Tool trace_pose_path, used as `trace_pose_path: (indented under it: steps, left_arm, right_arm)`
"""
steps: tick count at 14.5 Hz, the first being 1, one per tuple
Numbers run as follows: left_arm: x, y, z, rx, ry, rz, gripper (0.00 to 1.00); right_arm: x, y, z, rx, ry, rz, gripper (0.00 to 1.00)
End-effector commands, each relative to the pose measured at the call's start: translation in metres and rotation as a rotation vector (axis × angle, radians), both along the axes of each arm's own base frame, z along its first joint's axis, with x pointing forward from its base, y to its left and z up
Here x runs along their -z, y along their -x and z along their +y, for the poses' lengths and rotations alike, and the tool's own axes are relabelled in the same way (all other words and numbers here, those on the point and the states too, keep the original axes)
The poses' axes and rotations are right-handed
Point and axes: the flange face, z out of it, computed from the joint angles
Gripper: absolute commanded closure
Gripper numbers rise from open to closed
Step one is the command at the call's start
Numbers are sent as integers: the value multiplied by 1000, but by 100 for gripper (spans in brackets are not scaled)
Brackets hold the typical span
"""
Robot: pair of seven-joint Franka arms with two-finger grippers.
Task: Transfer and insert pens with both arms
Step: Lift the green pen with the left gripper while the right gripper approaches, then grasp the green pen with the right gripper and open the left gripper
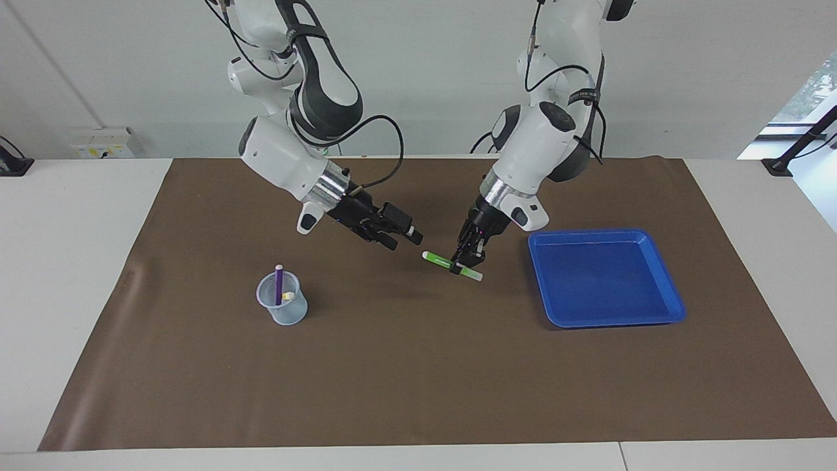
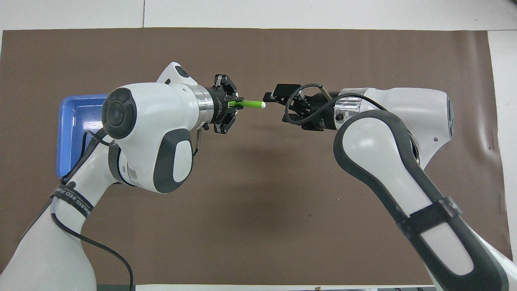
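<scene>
1. Green pen (image 1: 451,265), a slim stick with a pale end, is pinched in the left gripper (image 1: 469,262) over the brown mat (image 1: 418,366).
2. Right gripper (image 1: 405,235), fingers spread, hangs just beside its tip.
3. Purple pen (image 1: 278,284) stands in the clear cup (image 1: 282,307).

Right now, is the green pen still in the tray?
No, the left gripper holds the green pen over the mat, clear of the tray.
</scene>
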Motion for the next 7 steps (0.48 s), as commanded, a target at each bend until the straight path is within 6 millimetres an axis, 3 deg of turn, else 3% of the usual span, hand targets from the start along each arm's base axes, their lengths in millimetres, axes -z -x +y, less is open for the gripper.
trace_pose_path:
  steps: [1,4,7]
  left_arm:
    - [-6,1,-16,-44,45,0,100]
    - [-7,11,-32,-33,52,8,100]
    - [-6,21,-45,-23,55,20,100]
  right_arm:
    - [-2,12,-6,25,-50,-4,12]
    - [-2,11,-7,31,-55,-1,25]
    - [0,12,-8,37,-51,-1,31]
